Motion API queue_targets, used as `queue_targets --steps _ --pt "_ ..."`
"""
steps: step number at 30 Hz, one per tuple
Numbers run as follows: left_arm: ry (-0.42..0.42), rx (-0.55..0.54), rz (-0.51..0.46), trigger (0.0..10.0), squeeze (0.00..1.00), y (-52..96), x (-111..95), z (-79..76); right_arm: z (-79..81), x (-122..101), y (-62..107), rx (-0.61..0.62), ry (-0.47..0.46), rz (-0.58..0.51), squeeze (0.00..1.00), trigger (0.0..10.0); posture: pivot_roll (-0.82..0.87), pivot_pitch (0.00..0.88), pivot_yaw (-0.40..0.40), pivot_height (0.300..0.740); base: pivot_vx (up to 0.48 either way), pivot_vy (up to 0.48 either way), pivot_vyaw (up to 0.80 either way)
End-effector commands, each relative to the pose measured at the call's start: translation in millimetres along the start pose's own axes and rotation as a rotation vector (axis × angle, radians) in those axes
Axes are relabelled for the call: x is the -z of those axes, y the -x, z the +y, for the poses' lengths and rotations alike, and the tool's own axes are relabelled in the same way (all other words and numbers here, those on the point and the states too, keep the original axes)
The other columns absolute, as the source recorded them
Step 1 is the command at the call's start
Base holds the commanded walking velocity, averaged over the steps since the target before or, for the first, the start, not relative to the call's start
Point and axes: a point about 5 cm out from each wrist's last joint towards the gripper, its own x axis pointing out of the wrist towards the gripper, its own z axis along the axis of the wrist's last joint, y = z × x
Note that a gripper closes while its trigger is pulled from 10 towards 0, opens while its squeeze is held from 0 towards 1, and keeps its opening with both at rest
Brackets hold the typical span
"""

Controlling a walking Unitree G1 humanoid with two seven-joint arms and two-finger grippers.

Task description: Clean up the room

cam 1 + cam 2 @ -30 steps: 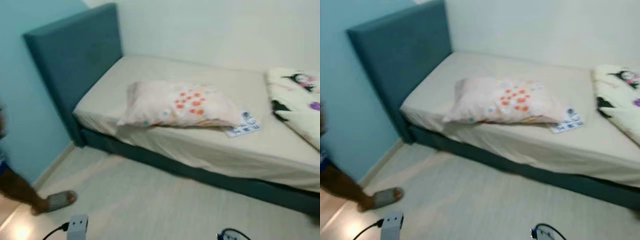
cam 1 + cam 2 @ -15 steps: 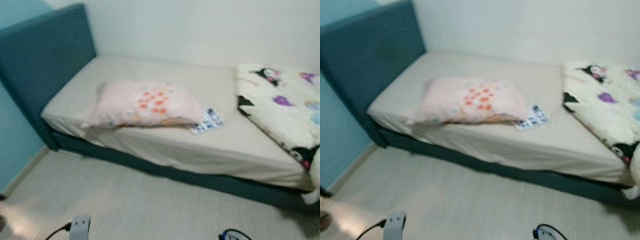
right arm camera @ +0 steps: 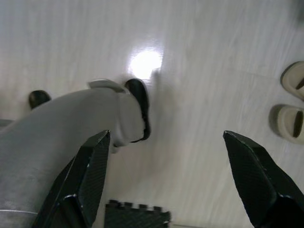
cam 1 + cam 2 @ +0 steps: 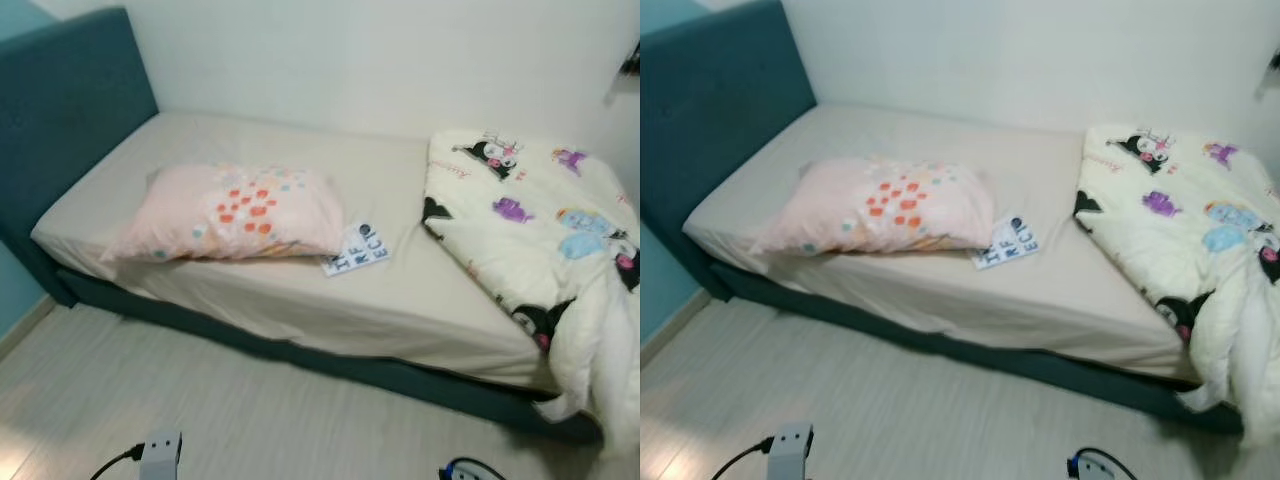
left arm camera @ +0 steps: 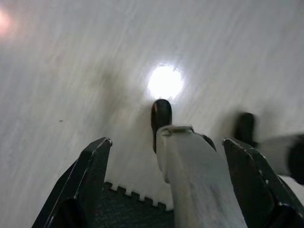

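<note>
A bed [image 4: 330, 340] with a beige sheet and a teal frame stands against the white wall. On it lies a pink pillow [image 4: 230, 212] with orange dots, near the front edge. A small printed booklet [image 4: 356, 250] rests beside the pillow. A crumpled white cartoon-print duvet [image 4: 545, 240] covers the bed's right end and hangs over the front corner. Both arms hang down over the pale floor. My left gripper [image 5: 166, 152] is open, and my right gripper [image 3: 166, 152] is open; nothing sits between either pair of fingers.
A teal headboard [image 4: 70, 110] rises at the left against a light blue wall. Pale wood floor [image 4: 250, 410] lies in front of the bed. A pair of beige slippers [image 3: 292, 102] sits on the floor in the right wrist view, near my own legs.
The view has swung to the right: the bed and pillow shifted left in frame, the duvet came fully into view, and a person's foot in a slipper left the frame.
</note>
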Motion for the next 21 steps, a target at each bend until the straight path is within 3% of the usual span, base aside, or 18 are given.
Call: queue_targets --steps 1,8,17,21 --pt "-0.001 -0.004 0.034 10.0 0.00 1.3 9.3 2.5 13.1 9.6 0.3 -0.041 -0.020 0.041 0.00 10.0 -0.10 0.098 0.056 0.740 0.000 -0.461 0.00" --pt "-0.005 -0.004 0.035 10.0 0.00 1.4 9.6 2.7 14.0 9.6 0.3 -0.041 -0.019 0.041 0.00 10.0 -0.10 0.092 0.059 0.740 0.000 -0.461 0.00" --pt "-0.005 -0.004 0.032 10.0 0.00 1.5 10.0 2.8 2.9 13.8 1.6 -0.034 -0.014 0.046 0.00 10.0 -0.10 0.086 0.058 0.740 0.000 -0.453 0.00" --pt "0.009 -0.029 0.021 10.0 0.00 1.6 10.0 4.2 3.9 12.6 1.3 -0.033 -0.010 0.045 0.00 10.0 -0.10 0.087 0.058 0.740 0.000 -0.064 0.00"
